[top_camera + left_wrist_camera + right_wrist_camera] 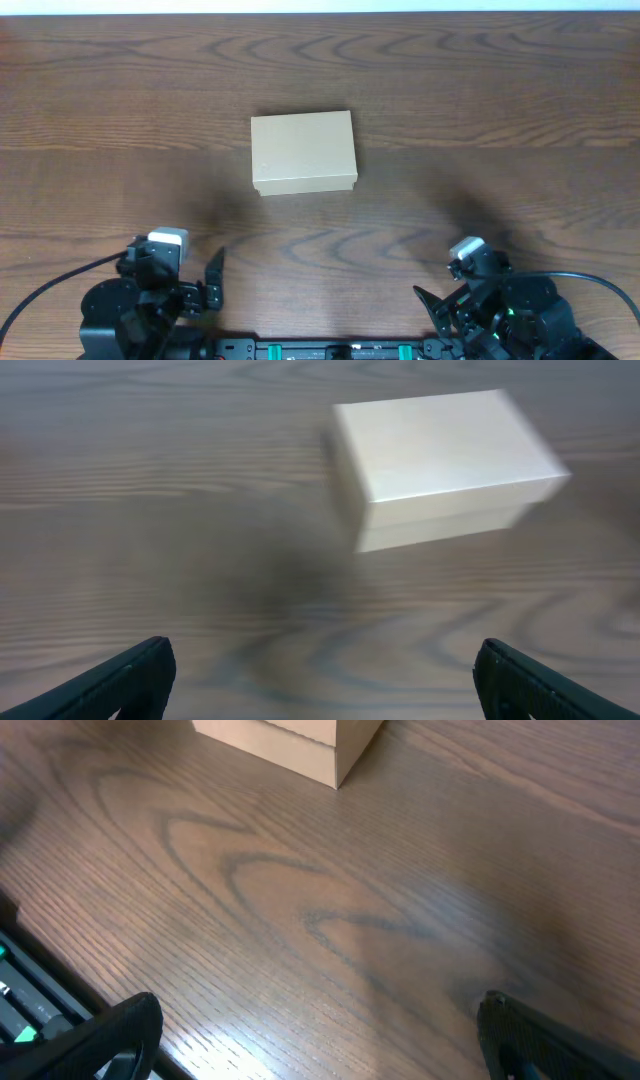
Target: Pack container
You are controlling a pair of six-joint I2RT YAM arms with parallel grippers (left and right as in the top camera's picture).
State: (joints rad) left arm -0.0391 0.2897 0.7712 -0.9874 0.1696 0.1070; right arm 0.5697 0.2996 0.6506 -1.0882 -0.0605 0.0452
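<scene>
Both pairs of jaws stand wide apart and hold nothing: the left jaws frame bare wood in the left wrist view, and the right jaws do the same in theirs. Both hang high over the near edge of the counter [500, 100], well apart from the container [303, 150]. The container sits farther out, about midway across, with its lid down flat. From the left jaws it lies ahead and off to the right; from the right jaws it lies ahead and to the left, cut off by the top of the view. Its long axis runs side to side, across both arms' line of reach. The left arm [150, 290] looks somewhat nearer, so it seems better placed to reach the lid first.
</scene>
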